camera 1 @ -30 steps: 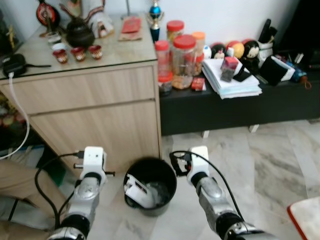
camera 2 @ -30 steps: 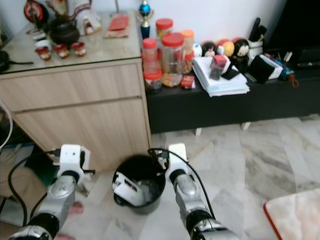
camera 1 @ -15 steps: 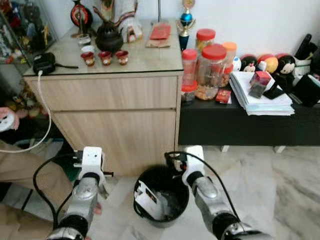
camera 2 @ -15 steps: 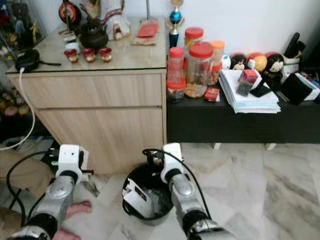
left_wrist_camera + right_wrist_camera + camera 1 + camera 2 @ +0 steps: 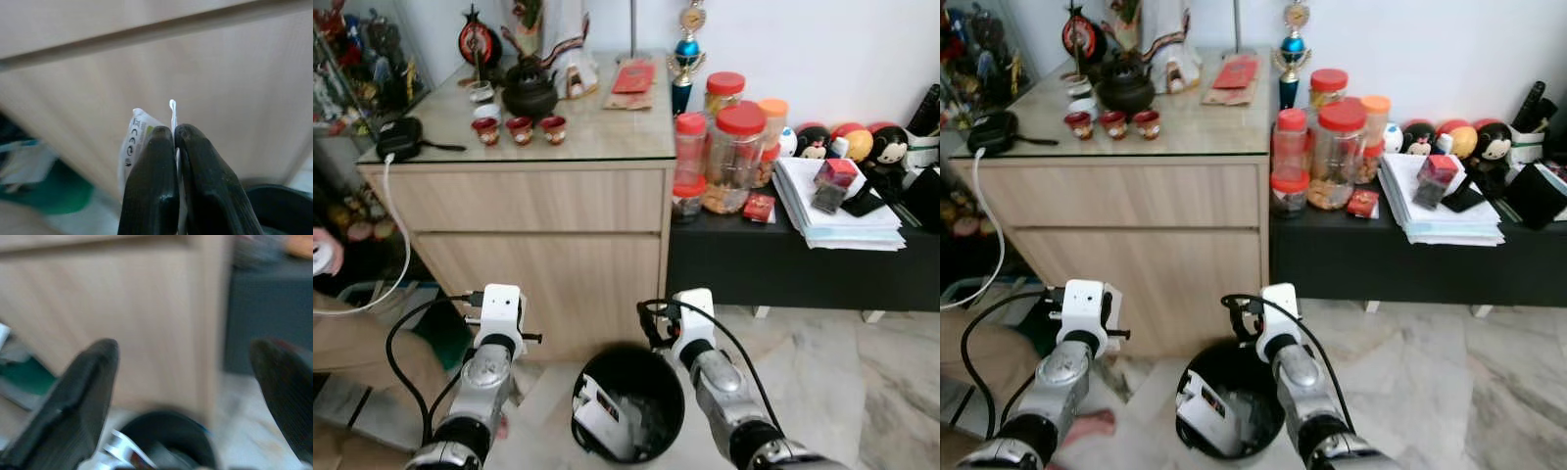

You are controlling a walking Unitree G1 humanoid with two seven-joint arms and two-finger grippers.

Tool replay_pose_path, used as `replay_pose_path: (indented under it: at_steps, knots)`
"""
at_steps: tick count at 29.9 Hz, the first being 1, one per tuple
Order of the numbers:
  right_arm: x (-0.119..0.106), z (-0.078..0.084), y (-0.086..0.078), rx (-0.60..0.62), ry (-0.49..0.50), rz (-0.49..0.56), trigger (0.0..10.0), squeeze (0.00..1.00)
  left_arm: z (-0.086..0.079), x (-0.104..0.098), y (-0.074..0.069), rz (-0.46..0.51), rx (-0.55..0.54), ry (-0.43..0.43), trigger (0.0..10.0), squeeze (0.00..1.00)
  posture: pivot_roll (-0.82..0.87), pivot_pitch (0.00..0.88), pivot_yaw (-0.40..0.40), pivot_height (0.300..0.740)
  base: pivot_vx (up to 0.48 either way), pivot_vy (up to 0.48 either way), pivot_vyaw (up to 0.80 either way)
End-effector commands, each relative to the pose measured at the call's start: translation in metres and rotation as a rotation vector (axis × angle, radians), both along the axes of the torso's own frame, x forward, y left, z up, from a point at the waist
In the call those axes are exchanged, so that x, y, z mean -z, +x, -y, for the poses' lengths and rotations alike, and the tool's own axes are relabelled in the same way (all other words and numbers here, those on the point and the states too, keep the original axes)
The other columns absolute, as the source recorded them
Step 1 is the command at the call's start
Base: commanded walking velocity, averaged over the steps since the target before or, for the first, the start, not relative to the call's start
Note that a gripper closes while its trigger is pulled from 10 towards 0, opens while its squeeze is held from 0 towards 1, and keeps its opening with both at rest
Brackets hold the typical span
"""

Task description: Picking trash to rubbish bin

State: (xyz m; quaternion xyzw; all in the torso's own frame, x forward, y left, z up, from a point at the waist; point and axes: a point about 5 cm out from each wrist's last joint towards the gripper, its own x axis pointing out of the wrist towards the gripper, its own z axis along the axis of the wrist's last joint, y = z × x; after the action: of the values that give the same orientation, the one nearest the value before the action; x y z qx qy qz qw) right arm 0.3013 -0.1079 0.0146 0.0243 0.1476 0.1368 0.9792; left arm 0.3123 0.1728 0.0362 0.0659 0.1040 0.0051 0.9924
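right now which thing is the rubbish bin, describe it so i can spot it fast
Find the light wood cabinet against the wall. On the marble floor at its front right corner, beside the black low bench, stands the rubbish bin. It is the round black bucket with white packaging already inside, between the robot's two arms.

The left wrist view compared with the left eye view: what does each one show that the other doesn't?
The left wrist view shows the left gripper up close, its fingers shut on a white printed wrapper. The left eye view takes in the wider room: red-lidded jars, a dark teapot with small cups on the cabinet top, and the right gripper over the bin. Both show the wooden cabinet and the black rubbish bin.
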Motion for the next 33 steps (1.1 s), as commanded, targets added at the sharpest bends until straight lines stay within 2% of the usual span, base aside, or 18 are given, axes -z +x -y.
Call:
replay_pose_path:
  at_steps: [1, 9, 15, 22, 33]
  knots:
    - [-0.004, -0.006, 0.003, -0.005, 0.017, 0.013, 10.0, 0.00, -0.002, 0.000, 0.000, -0.013, 0.027, 0.016, 10.0, 0.00, 0.06, 0.029, 0.037, 0.740, 0.341, 0.000, 0.00]
    - [-0.004, -0.006, 0.003, -0.020, 0.015, 0.000, 10.0, 0.00, 0.016, 0.010, -0.002, -0.102, 0.162, -0.027, 10.0, 0.00, 0.06, 0.036, 0.034, 0.740, 0.157, 0.000, 0.00]
    - [-0.004, -0.011, 0.004, -0.063, 0.017, -0.019, 10.0, 0.00, 0.029, 0.011, 0.000, -0.134, 0.250, -0.010, 10.0, 0.00, 0.06, 0.050, 0.027, 0.740, 0.000, 0.000, 0.00]
    - [-0.007, -0.022, 0.005, -0.159, 0.035, -0.020, 10.0, 0.00, 0.035, 0.008, 0.005, -0.131, 0.264, -0.021, 10.0, 0.00, 0.04, 0.056, 0.019, 0.740, 0.000, 0.000, 0.00]
    - [-0.007, -0.021, 0.005, -0.192, 0.033, -0.024, 10.0, 0.00, 0.046, 0.010, 0.006, -0.155, 0.299, -0.017, 10.0, 0.00, 0.02, 0.075, 0.000, 0.740, 0.000, 0.000, 0.00]
